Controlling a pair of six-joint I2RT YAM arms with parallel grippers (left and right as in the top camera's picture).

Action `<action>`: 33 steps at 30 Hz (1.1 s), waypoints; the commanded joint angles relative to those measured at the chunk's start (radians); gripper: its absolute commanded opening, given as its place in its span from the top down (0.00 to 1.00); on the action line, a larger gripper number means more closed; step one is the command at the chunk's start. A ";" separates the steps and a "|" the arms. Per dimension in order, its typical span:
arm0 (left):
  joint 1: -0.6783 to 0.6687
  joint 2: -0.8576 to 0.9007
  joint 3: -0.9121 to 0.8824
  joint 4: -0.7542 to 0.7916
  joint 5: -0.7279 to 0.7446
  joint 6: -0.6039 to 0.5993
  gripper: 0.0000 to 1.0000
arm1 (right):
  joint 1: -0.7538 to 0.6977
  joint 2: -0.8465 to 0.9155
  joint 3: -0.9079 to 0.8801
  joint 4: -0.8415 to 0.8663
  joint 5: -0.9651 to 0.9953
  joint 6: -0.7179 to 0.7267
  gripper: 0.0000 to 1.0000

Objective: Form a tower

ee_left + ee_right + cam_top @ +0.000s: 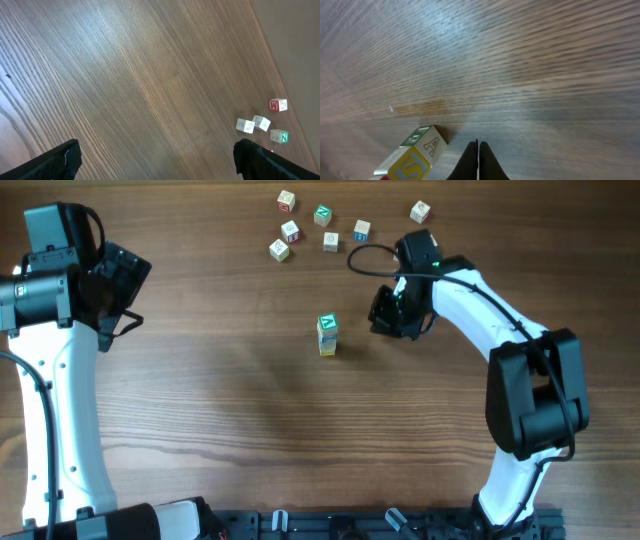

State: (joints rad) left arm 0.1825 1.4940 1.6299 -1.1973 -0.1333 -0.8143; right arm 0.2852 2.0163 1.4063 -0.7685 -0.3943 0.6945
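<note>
overhead: tower [327, 335] stands middle of the counter [250, 420], right claw [385, 317] just off its 3 o'clock, loose cubes [305, 228] up at 12 | left wrist: left claw [156, 161] gaping, empty | right wrist: right claw pinched shut on nothing, tower at its 9

Loose cubes [322, 216] on wooden table [220, 410]

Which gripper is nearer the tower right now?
Right. The right gripper sits shut just beside the tower; the left gripper hangs open far across the table.
</note>
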 commanded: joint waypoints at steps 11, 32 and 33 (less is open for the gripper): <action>0.005 -0.013 0.007 0.003 -0.006 -0.005 0.00 | 0.002 0.016 -0.255 0.398 -0.390 -0.008 0.96; 0.005 -0.013 0.008 0.003 -0.006 -0.005 0.00 | 0.029 0.016 -0.255 0.424 -0.471 0.015 0.96; 0.005 -0.013 0.007 0.003 -0.006 -0.005 0.00 | 0.029 0.016 -0.255 0.423 -0.471 0.015 0.96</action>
State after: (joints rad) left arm 0.1825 1.4940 1.6299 -1.1969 -0.1337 -0.8143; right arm 0.3115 2.0205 1.1564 -0.3496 -0.8383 0.7067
